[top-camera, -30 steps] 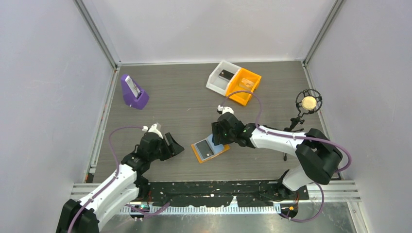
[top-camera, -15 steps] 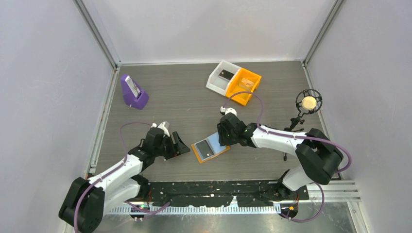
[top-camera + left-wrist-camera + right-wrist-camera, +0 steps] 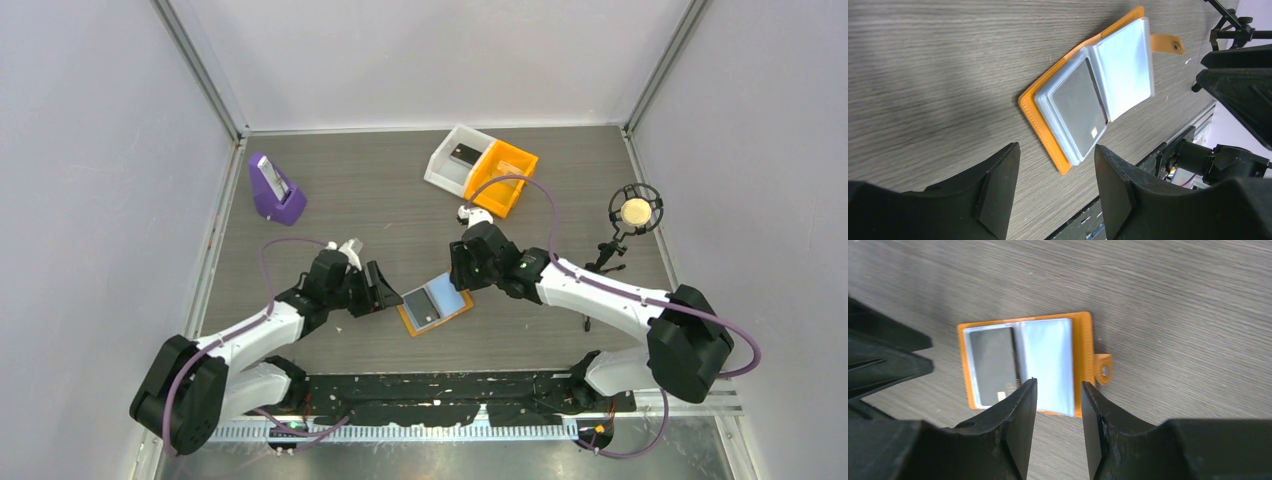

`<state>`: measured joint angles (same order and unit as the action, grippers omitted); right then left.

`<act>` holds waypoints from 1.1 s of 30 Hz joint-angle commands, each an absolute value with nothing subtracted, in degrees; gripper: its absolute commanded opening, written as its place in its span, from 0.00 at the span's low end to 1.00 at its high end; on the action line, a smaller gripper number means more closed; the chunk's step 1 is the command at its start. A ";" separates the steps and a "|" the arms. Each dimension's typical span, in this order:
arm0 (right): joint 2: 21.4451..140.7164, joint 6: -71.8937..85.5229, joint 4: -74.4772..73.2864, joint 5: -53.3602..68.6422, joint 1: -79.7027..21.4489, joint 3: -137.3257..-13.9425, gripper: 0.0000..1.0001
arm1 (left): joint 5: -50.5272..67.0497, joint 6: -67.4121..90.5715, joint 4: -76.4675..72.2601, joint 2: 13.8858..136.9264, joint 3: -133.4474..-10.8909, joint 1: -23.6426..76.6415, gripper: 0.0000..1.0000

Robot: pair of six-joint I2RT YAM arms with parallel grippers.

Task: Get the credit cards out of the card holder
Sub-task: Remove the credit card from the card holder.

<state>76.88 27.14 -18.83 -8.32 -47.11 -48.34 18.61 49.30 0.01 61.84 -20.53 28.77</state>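
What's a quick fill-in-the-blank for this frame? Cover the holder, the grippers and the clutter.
1. The card holder is ____, not shut.
2. Its cover is coloured ____.
3. The left gripper and right gripper hold ____.
4. The stand at far left is ____.

Missing words: open; orange; nothing; purple.

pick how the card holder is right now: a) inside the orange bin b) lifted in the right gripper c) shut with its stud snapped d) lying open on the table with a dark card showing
d: the card holder lies open on the table, a dark card showing inside, with the left gripper and right gripper both open.
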 commanded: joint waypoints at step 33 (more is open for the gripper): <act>93.48 29.55 8.34 22.44 -43.15 -41.09 0.35 | 14.31 49.10 4.71 77.46 -34.20 36.47 0.18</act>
<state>92.68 29.28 5.39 21.37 -43.31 -41.43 16.05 49.87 3.05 76.82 -32.73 36.12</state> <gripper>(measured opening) 0.354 0.192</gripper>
